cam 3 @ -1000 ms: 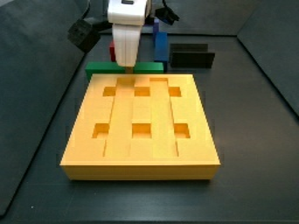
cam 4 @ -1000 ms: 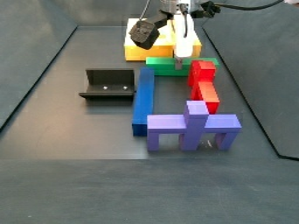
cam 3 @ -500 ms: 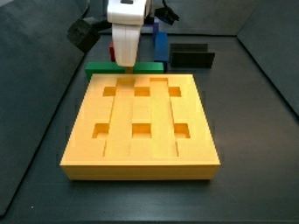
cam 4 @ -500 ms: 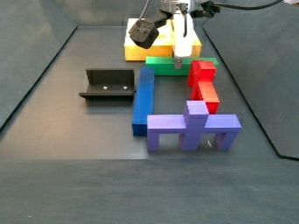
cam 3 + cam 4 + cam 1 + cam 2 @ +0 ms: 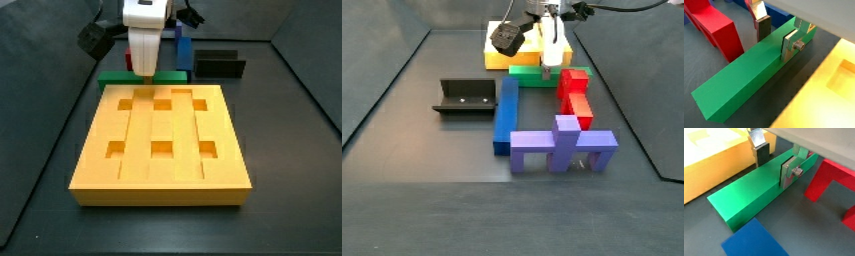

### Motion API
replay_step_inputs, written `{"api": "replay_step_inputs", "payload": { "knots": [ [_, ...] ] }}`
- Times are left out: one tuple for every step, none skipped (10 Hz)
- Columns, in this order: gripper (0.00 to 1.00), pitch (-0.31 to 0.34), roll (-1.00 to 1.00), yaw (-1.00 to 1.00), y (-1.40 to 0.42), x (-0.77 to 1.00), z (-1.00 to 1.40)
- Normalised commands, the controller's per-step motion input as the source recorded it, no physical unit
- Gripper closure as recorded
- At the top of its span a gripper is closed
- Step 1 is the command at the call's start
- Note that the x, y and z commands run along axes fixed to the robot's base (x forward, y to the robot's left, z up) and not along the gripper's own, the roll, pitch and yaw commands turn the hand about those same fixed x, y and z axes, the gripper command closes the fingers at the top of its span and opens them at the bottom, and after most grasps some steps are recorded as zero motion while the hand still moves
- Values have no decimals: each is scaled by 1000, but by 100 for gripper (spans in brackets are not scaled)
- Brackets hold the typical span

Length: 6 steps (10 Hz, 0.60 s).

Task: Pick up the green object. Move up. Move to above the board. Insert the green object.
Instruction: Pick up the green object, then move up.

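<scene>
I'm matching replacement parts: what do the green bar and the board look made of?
Green object, straddled by the gripper: likely plastic, matte; flat uniform colour, crisp edges, no grain. Board: probably the same, orange-yellow with a slight sheen; wood can't be ruled out.

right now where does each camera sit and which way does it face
Side view: at the board's near end, facing the gripper beyond it.
Side view: opposite end, past the purple piece, facing the fixture, gripper and board.
Wrist views: both on the wrist, looking down at silver fingers straddling the green object.
All four show the green object.
</scene>
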Motion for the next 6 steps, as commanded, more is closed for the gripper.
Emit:
{"api": "replay_step_inputs", "payload": {
  "knots": [
    [100,0,0,0,0,0,0],
    [100,0,0,0,0,0,0],
    [100,0,0,0,0,0,833],
    [100,17,-4,-31,0,0,787],
    [100,45,-56,-26,1,-31,437],
    [100,39,-84,-20,6,-16,251]
  ]
}}
